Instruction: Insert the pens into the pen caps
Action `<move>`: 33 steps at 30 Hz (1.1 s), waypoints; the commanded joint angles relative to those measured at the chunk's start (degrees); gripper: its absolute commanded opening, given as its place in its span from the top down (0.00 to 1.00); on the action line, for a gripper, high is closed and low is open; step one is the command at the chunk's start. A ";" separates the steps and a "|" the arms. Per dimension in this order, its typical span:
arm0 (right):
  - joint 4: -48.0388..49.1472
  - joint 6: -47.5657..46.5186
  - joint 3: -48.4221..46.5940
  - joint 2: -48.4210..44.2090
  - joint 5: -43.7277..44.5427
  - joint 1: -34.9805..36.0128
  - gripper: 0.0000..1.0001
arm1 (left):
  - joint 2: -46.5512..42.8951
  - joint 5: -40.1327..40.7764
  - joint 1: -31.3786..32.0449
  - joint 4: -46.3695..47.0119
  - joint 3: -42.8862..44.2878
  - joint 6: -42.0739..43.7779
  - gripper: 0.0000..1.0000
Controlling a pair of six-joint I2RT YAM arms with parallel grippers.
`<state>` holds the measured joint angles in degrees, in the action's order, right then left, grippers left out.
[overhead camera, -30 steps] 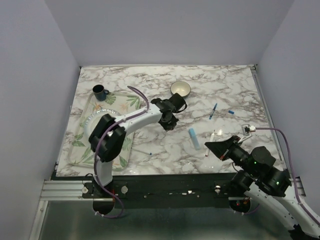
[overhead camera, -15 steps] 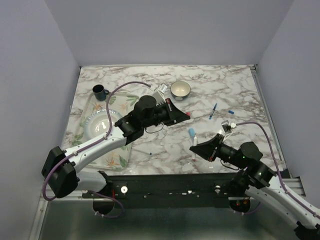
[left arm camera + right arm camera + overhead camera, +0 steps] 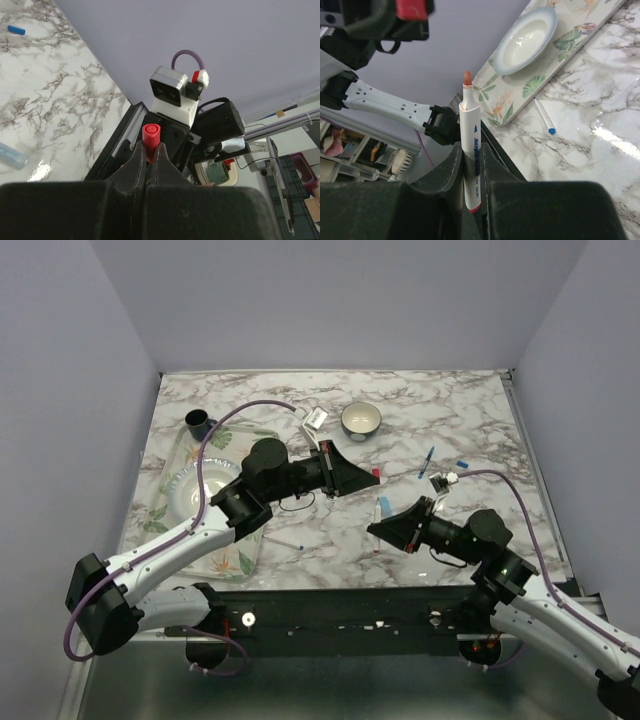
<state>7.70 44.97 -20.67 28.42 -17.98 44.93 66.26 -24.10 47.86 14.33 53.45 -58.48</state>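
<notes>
My left gripper point(image 3: 367, 474) is shut on a red pen cap point(image 3: 375, 472), held above the table with its closed end toward the wrist camera point(image 3: 150, 135). My right gripper point(image 3: 376, 530) is shut on a white pen with a red tip point(image 3: 469, 131), the tip sticking out past the fingers. The two grippers face each other a short way apart. A pale blue marker point(image 3: 384, 508) lies between them on the table. A dark blue pen point(image 3: 427, 462) and a blue cap point(image 3: 462, 462) lie to the right. A white pen with a blue tip point(image 3: 545, 116) lies beside the tray.
A floral tray point(image 3: 228, 440) with a white plate point(image 3: 185, 487) sits at the left, a dark mug point(image 3: 198, 423) at its far corner. A cream bowl point(image 3: 361, 420) stands behind the left gripper. Walls close the table on three sides.
The left arm has swung up and right, bringing the red cap toward the right gripper. The right gripper has moved left with its pen. The two now nearly meet.
</notes>
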 commanded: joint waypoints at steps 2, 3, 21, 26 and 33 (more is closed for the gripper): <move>5.21 1.26 -2.71 2.16 -2.41 0.16 0.99 | -1.31 -1.66 0.22 0.88 -2.21 1.53 1.00; 5.39 1.35 -2.89 2.16 -2.50 0.25 0.99 | -1.31 -1.39 0.22 0.88 -2.30 1.53 1.00; 4.69 1.17 -4.56 3.30 -1.36 0.16 0.99 | -0.96 -2.88 0.48 1.58 -3.53 1.17 1.00; 4.69 1.44 -4.91 4.36 -1.45 0.16 0.99 | -0.61 -3.50 0.66 2.02 -3.09 0.91 1.00; 4.61 2.05 -5.26 4.80 -0.04 0.16 0.99 | -0.43 -4.56 1.63 1.41 -2.83 3.01 1.00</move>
<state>11.44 46.41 -24.05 33.04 -19.27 44.93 66.00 -25.61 48.45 14.92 50.46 -57.78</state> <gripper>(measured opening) 0.208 0.022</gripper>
